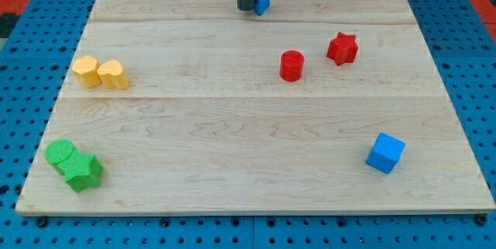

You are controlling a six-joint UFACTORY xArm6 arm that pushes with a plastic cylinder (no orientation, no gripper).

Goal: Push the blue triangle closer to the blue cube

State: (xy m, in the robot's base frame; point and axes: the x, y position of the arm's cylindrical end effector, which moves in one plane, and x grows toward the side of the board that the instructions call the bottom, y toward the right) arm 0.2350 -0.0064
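Observation:
The blue triangle point(263, 1) lies at the view's top edge of the wooden board point(232, 140), near the middle, partly hidden behind the rod. My tip point(246, 8) stands just left of it, touching or nearly touching its left side. The blue cube point(385, 153) sits far off at the view's lower right, near the board's right edge.
A red cylinder point(291, 66) and a red star point(342, 48) lie right of centre, between the triangle and the cube. Two yellow blocks point(101, 73) sit at the left. Two green blocks point(74, 164) sit at the lower left corner.

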